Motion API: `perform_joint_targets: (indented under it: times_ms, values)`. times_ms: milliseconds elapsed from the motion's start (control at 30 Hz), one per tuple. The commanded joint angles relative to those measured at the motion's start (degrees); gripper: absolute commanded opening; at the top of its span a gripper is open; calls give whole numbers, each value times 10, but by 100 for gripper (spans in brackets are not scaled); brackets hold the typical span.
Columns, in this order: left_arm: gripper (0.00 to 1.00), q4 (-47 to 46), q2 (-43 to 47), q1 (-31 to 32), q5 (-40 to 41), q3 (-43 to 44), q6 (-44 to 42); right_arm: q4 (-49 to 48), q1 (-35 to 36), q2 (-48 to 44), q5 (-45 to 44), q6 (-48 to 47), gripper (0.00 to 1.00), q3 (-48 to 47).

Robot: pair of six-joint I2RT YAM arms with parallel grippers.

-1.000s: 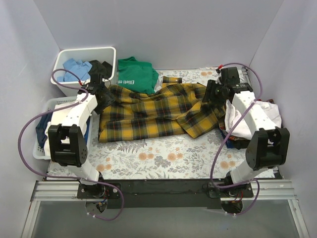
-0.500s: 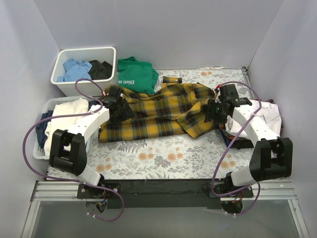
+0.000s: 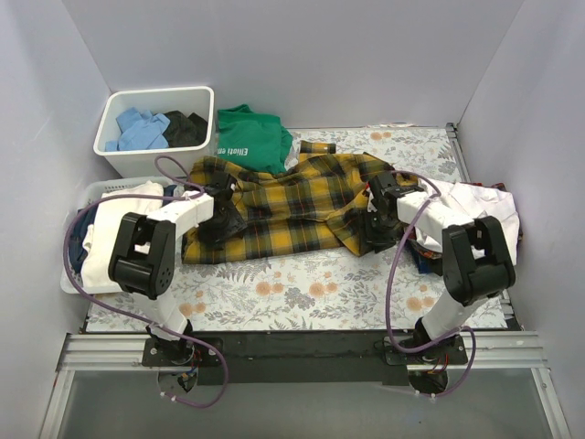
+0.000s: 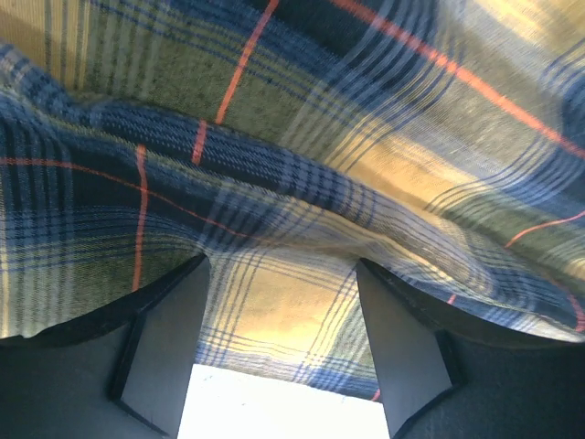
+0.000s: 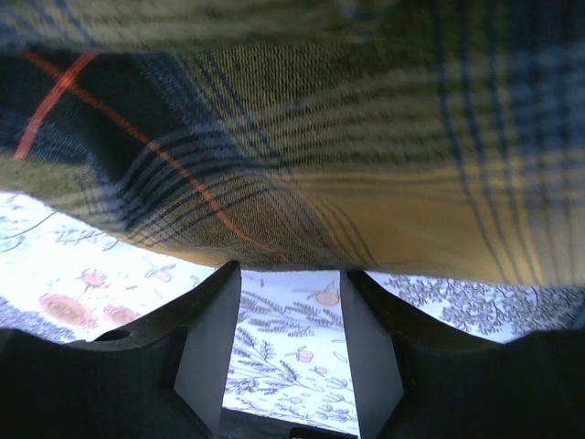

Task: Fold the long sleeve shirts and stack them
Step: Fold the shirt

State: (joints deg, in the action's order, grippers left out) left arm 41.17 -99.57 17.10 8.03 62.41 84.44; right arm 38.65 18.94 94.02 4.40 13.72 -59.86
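Left fingers (image 4: pixel 169 338) apart, not clamped; a hanging fold of the plaid shirt (image 3: pixel 283 206) fills the gap at their tips. Right fingers (image 5: pixel 215 347) also apart, tips just under the shirt's near right edge, floral print visible between them, nothing pinched.

Plaid shirt: yellow and black, lies rumpled across the middle of the floral tabletop (image 3: pixel 302 283), not folded. Left arm is down on its left part, right arm on its right flap.

White shirt (image 3: pixel 484 206): bunched at the right edge of the tabletop, just beside the right arm, touching it. Dark blue and red stuff sticks out under it, can't tell what.

Green T-shirt (image 3: pixel 247 137), white lettering, at the back, touching the plaid shirt's far edge.

Containers:
- white bin (image 3: pixel 160 91), back left corner. Holds a light blue garment (image 3: pixel 139 128) on the left side and a black garment (image 3: pixel 187 128) on the right side, both crumpled.
- white slotted basket (image 3: pixel 73 279), left edge, nearer than the bin. Holds a cream cloth (image 3: pixel 119 210) on top, draped over the rim toward the left arm, and dark blue cloth (image 3: pixel 80 229) beneath it.
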Motion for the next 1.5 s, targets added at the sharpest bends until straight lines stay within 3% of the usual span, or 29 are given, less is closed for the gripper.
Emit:
perform_joint_targets:
  times_ms: [0, 333, 433, 467, 533, 567, 800, 967, 1333, 1467]
  values:
    - [65, 14, -11, 1, 24, 32, 12, -11, 11, 45, -23, 9, 56, -40]
    - [66, 11, -31, 2, 37, 37, 12, -66, 15, 49, -84, 42, 50, -38]
    - [64, 8, -34, 2, 37, 29, 11, -68, 14, 57, -86, 45, 39, -44]
    - [63, 6, -34, 1, 38, 28, 11, -68, 15, 60, -84, 44, 25, -47]
    - [62, 6, -37, 1, 40, 27, 9, -55, 14, 62, -82, 45, 6, -51]
    - [62, 8, -38, 2, 45, 28, 9, -46, 15, 57, -76, 45, 1, -54]
    - [61, 7, -55, 0, 59, 56, 4, 70, 15, -69, -1, 19, 1, -90]
    - [61, 2, -67, -1, 66, 68, -6, 133, 14, -98, 34, 19, 1, -199]
    - [60, 2, -72, -18, 73, 83, -21, 122, 14, 18, 23, 24, 1, -416]
    - [60, 1, -75, -19, 74, 83, -27, 120, 14, 118, 10, 15, 1, -488]
